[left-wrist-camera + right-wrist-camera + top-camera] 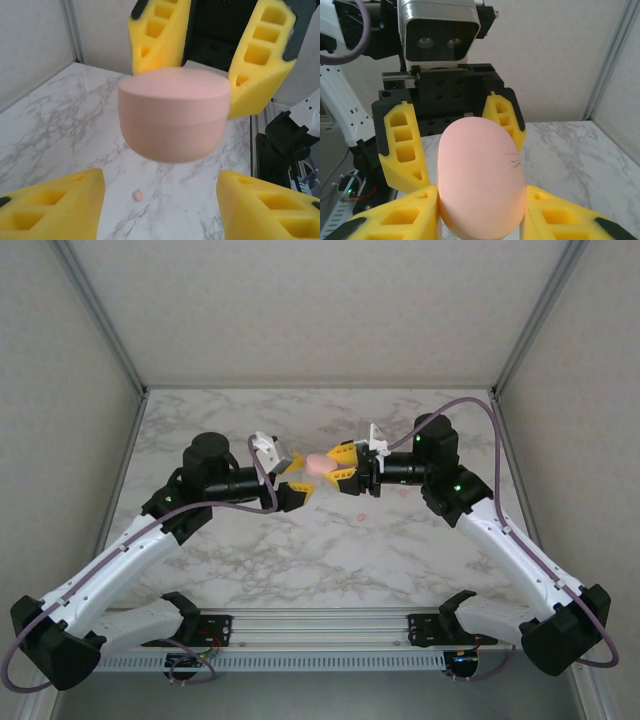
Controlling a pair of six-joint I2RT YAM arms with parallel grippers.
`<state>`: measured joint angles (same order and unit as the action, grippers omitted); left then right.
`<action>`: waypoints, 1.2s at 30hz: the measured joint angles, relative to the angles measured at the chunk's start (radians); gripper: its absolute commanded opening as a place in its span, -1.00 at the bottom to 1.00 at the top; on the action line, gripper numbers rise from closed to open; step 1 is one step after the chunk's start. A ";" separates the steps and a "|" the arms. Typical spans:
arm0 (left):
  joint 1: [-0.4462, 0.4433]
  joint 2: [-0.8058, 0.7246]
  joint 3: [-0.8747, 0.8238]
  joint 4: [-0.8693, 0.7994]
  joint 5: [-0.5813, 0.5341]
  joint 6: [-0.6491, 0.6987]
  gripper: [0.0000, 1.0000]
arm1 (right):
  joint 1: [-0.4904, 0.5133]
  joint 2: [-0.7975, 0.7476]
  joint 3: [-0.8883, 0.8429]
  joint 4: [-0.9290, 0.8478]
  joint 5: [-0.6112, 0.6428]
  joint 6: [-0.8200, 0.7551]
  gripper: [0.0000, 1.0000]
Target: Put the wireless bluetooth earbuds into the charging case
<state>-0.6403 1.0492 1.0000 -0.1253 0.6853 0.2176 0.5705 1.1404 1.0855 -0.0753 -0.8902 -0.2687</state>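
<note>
The right pincer (481, 205) is closed narrowly on the peach-pink rounded plastic charging case (480, 175). Its yellow ribbed fingers (405, 220) press against both sides of the case and hold it above the white marble-patterned counter (60, 130). The right wrist view shows a faint dark scratch-like mark (512, 159) on the case's smooth face, which cannot be read as writing. The left pincer (160, 200) faces the right one with its jaws wide, one finger to each side of the case and apart from it. The left wrist view shows a tiny peach-pink bead-like earbud (136, 195) lying on the counter, below the case and between the left pincer's fingers as seen there.
</note>
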 measured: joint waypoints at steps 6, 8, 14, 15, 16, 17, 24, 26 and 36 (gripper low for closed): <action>0.001 0.021 0.000 0.080 0.051 -0.032 0.15 | -0.002 0.005 0.000 0.000 -0.004 -0.002 -0.26; 0.001 0.030 0.000 0.091 0.064 -0.042 0.13 | -0.002 0.005 0.000 0.000 -0.004 -0.004 -0.25; 0.001 0.053 0.001 0.118 0.108 -0.088 0.03 | -0.002 0.005 0.000 0.004 -0.002 -0.006 -0.25; 0.001 0.059 0.002 0.124 0.118 -0.094 0.02 | -0.002 0.005 0.000 0.004 -0.001 -0.008 -0.25; 0.001 0.063 0.003 0.129 0.122 -0.100 -0.01 | -0.002 0.005 0.000 0.004 -0.001 -0.008 -0.25; 0.001 0.068 0.005 0.131 0.126 -0.107 -0.02 | -0.002 0.005 0.000 0.004 -0.001 -0.008 -0.25; 0.007 0.072 0.006 0.144 0.139 -0.130 -0.01 | -0.002 0.005 0.000 0.009 -0.002 -0.016 -0.25; 0.011 0.072 0.006 0.151 0.143 -0.137 0.02 | -0.002 0.005 0.000 0.011 -0.001 -0.022 -0.25; 0.022 0.072 0.006 0.196 0.145 -0.171 -0.09 | -0.002 0.000 -0.012 0.012 0.007 -0.027 -0.25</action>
<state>-0.6186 1.1217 1.0065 0.0711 0.8307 0.0471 0.5690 1.1408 1.0733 -0.0631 -0.8833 -0.2955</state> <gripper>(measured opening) 0.484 0.379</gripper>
